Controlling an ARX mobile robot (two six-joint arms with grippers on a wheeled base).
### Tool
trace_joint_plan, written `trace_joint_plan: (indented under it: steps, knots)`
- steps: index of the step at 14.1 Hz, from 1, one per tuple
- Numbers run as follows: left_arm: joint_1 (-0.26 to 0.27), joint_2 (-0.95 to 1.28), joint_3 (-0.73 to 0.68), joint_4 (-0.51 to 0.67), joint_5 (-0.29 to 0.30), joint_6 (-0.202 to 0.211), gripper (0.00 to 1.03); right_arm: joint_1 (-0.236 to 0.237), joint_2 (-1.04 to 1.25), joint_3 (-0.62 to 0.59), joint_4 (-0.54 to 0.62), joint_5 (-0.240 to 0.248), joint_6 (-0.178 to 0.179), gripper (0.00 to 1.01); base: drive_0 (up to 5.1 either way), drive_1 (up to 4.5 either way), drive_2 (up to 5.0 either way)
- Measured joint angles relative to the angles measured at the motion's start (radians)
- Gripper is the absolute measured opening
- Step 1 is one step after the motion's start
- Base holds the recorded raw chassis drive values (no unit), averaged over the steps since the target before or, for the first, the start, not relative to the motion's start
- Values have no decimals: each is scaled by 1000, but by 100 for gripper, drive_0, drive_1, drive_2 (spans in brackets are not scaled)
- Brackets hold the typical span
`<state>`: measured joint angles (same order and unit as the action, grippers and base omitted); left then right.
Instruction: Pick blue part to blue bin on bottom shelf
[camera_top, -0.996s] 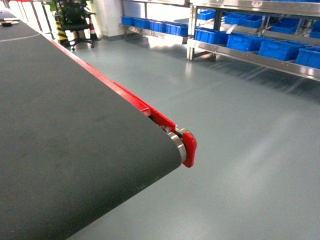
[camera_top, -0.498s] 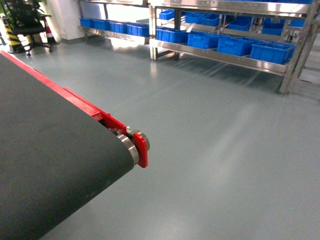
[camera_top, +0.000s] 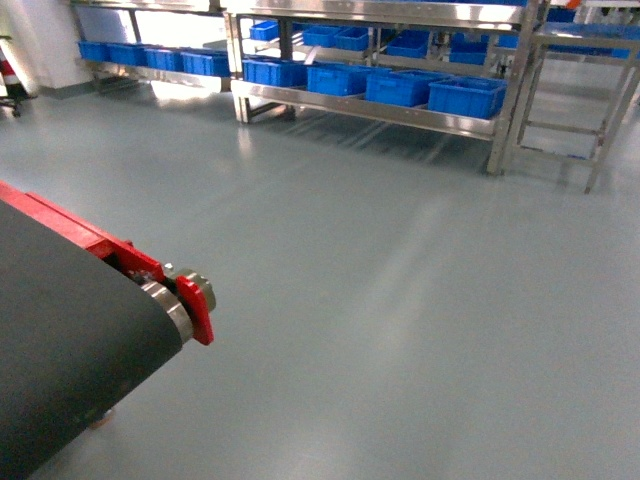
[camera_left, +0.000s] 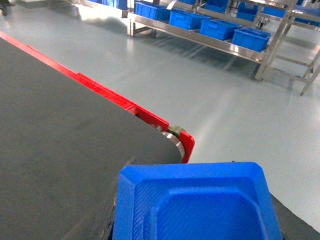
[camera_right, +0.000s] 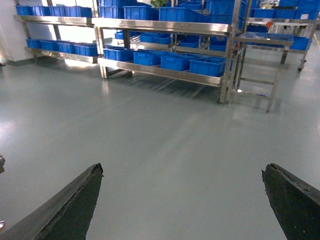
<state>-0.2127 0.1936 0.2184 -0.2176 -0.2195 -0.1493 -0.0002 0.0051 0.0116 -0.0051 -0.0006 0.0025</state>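
Filling the lower left of the head view was a dark conveyor belt (camera_top: 60, 340) with a red end bracket (camera_top: 196, 310). A blue tray (camera_left: 195, 205) covered the foreground of the left tool's camera, held in the tool's grip. Across the grey floor (camera_top: 400, 300), blue bins (camera_top: 400, 88) lined the bottom shelf (camera_top: 370, 110). The right tool (camera_right: 182, 200) stood wide open, holding nothing. The blue part was visible in the left wrist view.

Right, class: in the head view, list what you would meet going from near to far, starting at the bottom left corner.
Dark conveyor belt → its red end bracket → bare grey floor → steel rack carrying a row of blue bins.
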Motion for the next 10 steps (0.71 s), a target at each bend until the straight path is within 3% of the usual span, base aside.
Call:
trace_joint_plan:
  steps: [10]
  knots:
    - [0,0,0,-1,0,0,43,0,0,0,0,0,0,98,-173,-173,-173]
